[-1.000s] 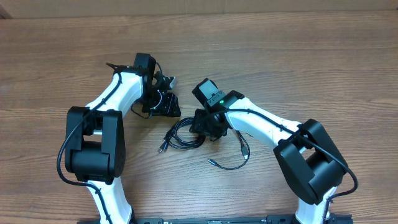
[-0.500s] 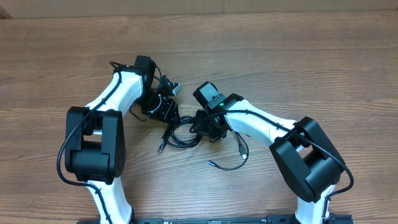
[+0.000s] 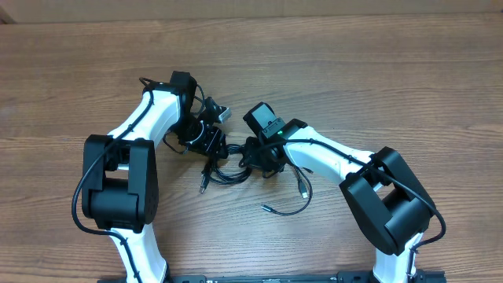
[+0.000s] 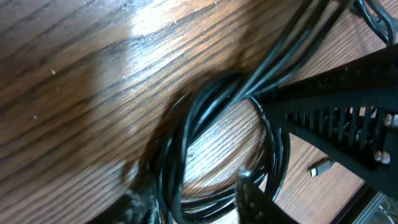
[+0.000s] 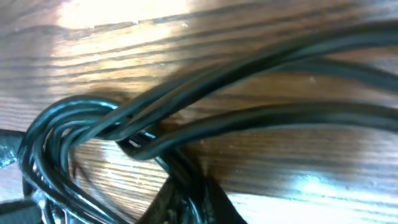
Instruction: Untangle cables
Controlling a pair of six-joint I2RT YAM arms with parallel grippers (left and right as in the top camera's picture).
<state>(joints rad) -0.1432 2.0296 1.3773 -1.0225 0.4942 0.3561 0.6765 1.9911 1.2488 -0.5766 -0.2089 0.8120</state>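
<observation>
Left of centre on the table [image 3: 377, 79], your left claw [image 3: 211, 146] sits low over the cables [image 3: 228, 174]; you cannot tell whether it grips them. They lie coiled between both arms, with loose ends trailing near. Your right claw [image 3: 258, 161] is drawn narrow, pinching the cables.

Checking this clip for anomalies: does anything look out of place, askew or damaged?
Only the cables: black cords looped over one another in a messy coil on the table, one plug end straggling toward the near edge. No damage shows.
</observation>
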